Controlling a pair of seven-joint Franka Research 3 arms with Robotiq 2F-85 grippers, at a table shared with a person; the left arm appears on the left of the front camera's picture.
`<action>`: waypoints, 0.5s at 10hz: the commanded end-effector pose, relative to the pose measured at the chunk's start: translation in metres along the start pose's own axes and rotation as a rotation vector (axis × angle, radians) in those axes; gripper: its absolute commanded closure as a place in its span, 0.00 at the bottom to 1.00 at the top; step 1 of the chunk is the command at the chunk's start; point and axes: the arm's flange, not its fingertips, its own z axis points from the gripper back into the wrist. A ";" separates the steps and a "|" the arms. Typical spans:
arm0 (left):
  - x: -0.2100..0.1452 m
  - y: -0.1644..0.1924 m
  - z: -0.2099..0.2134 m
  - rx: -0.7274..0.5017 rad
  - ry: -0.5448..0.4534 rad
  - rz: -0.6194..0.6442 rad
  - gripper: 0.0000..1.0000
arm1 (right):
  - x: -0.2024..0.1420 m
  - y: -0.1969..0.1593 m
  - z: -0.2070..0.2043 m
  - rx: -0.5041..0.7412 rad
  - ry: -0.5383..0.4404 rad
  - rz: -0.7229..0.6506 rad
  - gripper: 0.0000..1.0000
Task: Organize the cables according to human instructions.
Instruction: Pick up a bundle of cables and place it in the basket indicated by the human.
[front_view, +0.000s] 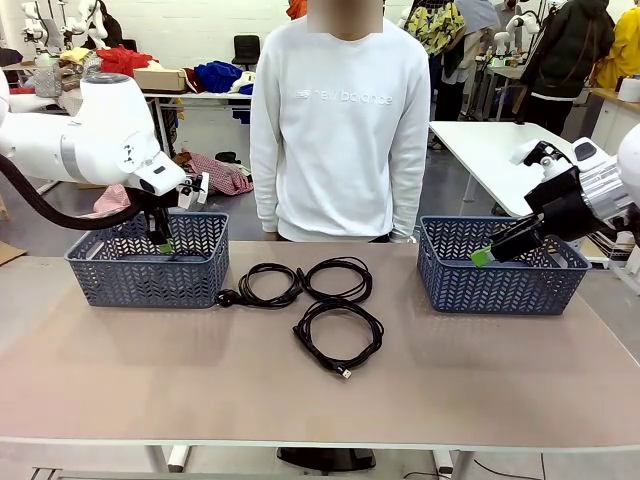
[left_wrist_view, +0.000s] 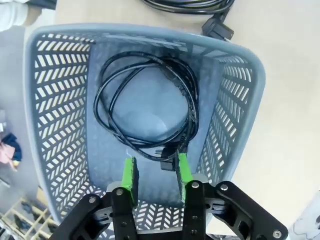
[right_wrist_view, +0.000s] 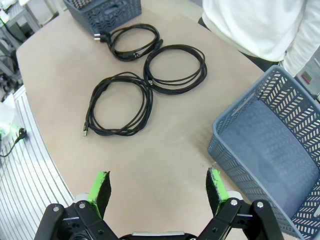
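Coil placement: one cable (left_wrist_view: 191, 107) lies flat on the floor of the left basket (left_wrist_view: 60, 100), centre of the left wrist view. Left gripper (left_wrist_view: 155, 161) hangs just above its plug end, pads parted, holding nothing; judge this cable delivered. Three more lie at table centre: plug coil (right_wrist_view: 132, 55), ring coil (right_wrist_view: 148, 70), near coil (right_wrist_view: 149, 102). Right gripper (right_wrist_view: 158, 175) stands wide and empty beside the bare right basket (right_wrist_view: 280, 90), likely staged for the next pick. Watch the person (front_view: 340, 130), arms at sides, for direction.

Beige table (front_view: 120, 380) — left basket (front_view: 150, 282), right basket (front_view: 500, 292), three coiled cables (front_view: 300, 282) between.
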 end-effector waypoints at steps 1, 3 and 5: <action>-0.004 0.007 0.000 -0.009 -0.003 -0.015 0.27 | 0.000 -0.003 -0.001 0.015 -0.014 0.008 0.00; -0.003 0.010 0.001 -0.022 -0.005 -0.002 0.08 | 0.000 -0.003 -0.001 0.015 -0.014 0.008 0.00; -0.003 0.013 0.002 -0.032 -0.018 0.019 0.00 | 0.000 -0.003 -0.001 0.015 -0.014 0.008 0.00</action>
